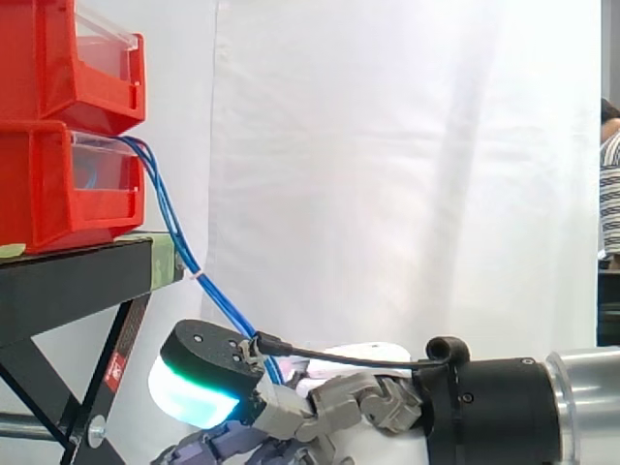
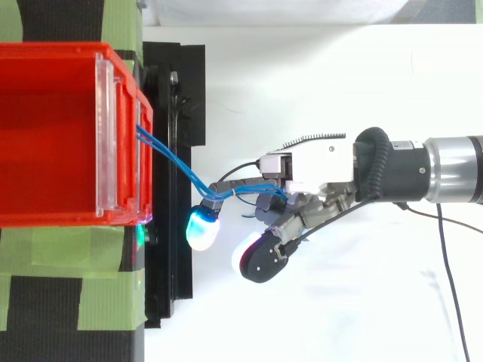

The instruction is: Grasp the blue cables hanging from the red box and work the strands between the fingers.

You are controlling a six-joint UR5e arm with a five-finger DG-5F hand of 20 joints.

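Blue cables (image 2: 170, 157) are strung from the red box (image 1: 48, 194) at left frame, slanting down-right into the hand (image 2: 309, 162), where they are gripped between curled fingers (image 2: 202, 228) at lower centre.

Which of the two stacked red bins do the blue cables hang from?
The lower red bin: the blue cables come over its front edge and run down to the robot hand. The upper red bin has none hanging.

Blue cables (image 1: 177, 235): ends hidden behind hand (image 1: 358, 402); lower fingers (image 1: 228, 444) cut off below.
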